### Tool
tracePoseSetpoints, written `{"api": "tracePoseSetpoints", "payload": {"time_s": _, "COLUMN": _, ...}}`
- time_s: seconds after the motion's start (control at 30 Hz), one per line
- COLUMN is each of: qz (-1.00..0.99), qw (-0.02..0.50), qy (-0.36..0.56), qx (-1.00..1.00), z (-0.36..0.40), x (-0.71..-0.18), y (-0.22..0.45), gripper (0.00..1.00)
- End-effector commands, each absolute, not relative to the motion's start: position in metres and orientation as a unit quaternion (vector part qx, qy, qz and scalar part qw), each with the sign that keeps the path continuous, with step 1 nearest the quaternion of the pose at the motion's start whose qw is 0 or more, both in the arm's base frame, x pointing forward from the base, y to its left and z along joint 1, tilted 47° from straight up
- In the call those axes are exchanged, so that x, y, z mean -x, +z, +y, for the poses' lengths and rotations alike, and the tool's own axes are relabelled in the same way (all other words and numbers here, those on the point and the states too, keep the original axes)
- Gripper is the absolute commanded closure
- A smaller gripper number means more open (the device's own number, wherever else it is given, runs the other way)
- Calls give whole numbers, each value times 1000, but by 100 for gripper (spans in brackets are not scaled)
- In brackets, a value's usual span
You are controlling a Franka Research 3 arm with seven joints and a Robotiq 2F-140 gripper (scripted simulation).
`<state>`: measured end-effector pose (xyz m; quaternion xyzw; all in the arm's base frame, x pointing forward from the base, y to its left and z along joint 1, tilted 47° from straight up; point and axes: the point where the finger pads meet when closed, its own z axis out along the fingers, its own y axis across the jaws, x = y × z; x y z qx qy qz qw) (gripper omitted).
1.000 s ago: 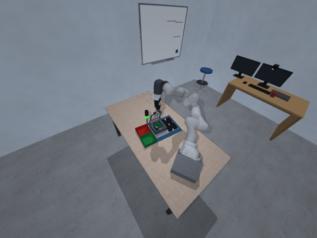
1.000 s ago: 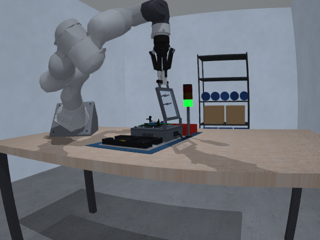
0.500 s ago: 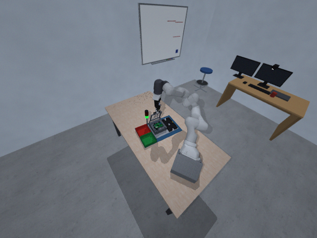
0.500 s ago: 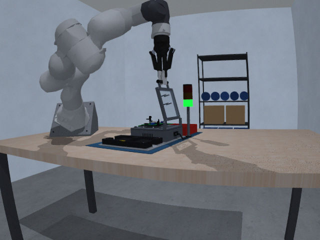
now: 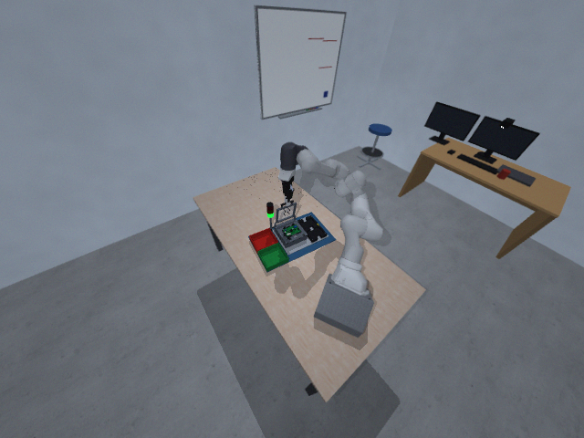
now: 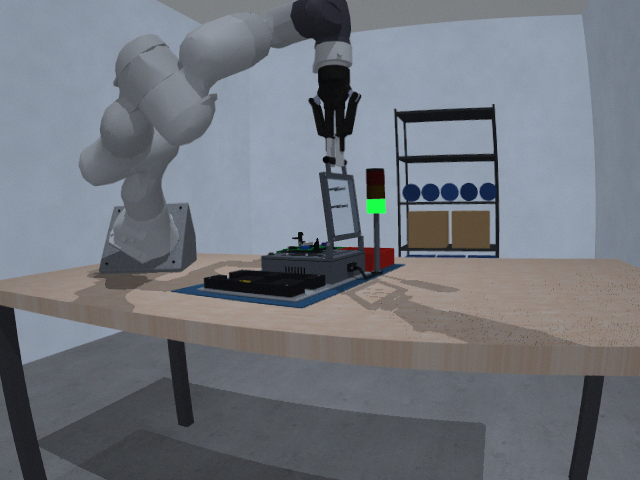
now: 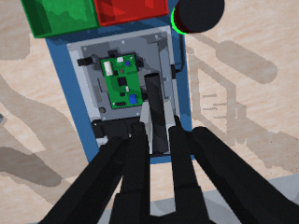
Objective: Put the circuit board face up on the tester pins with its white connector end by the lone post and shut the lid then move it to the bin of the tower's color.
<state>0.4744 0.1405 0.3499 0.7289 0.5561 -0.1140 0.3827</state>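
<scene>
The green circuit board [image 7: 122,80] lies face up on the tester's plate, its white connector end toward the bins; it also shows in the top view [image 5: 292,231]. The tester's lid [image 6: 340,206] stands raised, close to upright. My gripper [image 6: 334,153] is above the tester and is shut on the lid's black handle [image 7: 156,112] at the lid's top edge. The signal tower [image 6: 375,206] beside the tester shows green. The black tray [image 6: 263,283] lies beside the tester on the blue mat, with both pockets empty.
The green bin [image 7: 61,16] and the red bin [image 7: 131,9] stand side by side past the tester's far end, the red one nearer the tower [image 7: 196,16]. The arm's base [image 6: 147,237] stands at the table's other end.
</scene>
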Motion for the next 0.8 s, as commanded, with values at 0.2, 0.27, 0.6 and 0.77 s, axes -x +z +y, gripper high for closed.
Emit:
{"api": "tracePoseSetpoints", "payload": {"time_s": 0.2, "qz": 562, "qw": 386, "qy": -109, "qx": -723, "z": 141, "x": -503, "y": 365, "gripper": 100}}
{"api": "tracePoseSetpoints", "payload": {"time_s": 0.27, "qz": 562, "qw": 386, "qy": -109, "qx": -723, "z": 141, "x": -504, "y": 366, "gripper": 100}}
{"api": "tracePoseSetpoints", "payload": {"time_s": 0.6, "qz": 562, "qw": 386, "qy": -109, "qx": -723, "z": 141, "x": -507, "y": 367, "gripper": 100}}
{"api": "tracePoseSetpoints", "payload": {"time_s": 0.77, "qz": 562, "qw": 386, "qy": -109, "qx": -723, "z": 141, "x": -507, "y": 367, "gripper": 100}}
